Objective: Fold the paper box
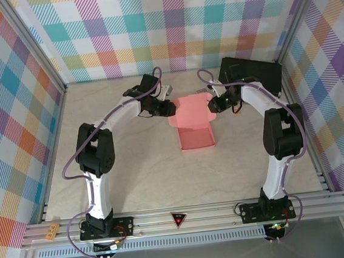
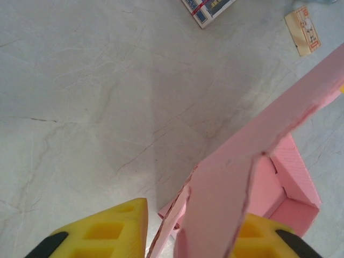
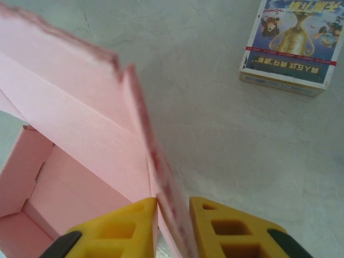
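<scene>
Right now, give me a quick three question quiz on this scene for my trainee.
1. True or false: the paper box lies completely flat.
2. What do the right fingers pinch? A the paper box, B a printed pack, C nothing.
3. On which side of the paper box is the black case?
Key: 1 false, its walls stand up; 2 A; 3 the right, farther back.

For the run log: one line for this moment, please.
paper box: part-folded | left gripper: astride a flap | right gripper: pinching flap edge
</scene>
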`<action>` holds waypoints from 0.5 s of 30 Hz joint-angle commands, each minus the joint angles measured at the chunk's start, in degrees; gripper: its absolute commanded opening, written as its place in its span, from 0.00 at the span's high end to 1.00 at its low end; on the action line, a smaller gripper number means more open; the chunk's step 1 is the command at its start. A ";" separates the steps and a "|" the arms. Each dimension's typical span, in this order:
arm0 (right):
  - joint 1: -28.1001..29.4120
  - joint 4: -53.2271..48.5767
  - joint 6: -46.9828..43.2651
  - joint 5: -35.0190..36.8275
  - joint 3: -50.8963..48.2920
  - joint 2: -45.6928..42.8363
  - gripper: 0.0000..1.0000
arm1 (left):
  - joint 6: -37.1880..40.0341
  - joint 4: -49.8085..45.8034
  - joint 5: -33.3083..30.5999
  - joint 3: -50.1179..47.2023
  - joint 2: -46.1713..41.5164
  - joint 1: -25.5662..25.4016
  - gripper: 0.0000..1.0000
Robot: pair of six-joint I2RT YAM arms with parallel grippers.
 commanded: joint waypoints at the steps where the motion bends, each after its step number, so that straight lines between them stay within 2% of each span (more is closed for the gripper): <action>1: -0.11 -0.92 -0.40 -0.12 1.36 -1.44 0.81 | 0.74 -1.96 0.73 1.98 0.72 0.58 0.77; 8: 1.00 3.85 1.99 2.04 -2.16 -4.64 0.90 | 0.01 -1.80 0.58 2.59 0.16 0.51 0.92; 15: 3.12 11.76 7.24 5.63 -7.88 -8.97 0.91 | -1.34 -0.01 -3.42 1.88 -1.79 0.21 0.98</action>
